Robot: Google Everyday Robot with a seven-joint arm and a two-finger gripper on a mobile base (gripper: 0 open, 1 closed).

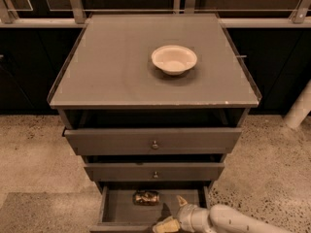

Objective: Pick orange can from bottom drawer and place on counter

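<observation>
Inside the bottom drawer [121, 210], the orange can [146, 197] lies on its side, at ten o'clock from the spread-fingered gripper [168, 212]. It is probably light, slick and easily dented, so pinch gently across its round middle.

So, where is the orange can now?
Camera view, bottom centre: the can lies at the back of the bottom drawer, with the gripper at the drawer's front right.

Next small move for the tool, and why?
Probably ease the tool left and deeper into the bottom drawer, toward the orange can: it sits open at the drawer's front right, apart from the can lying at the back.
</observation>
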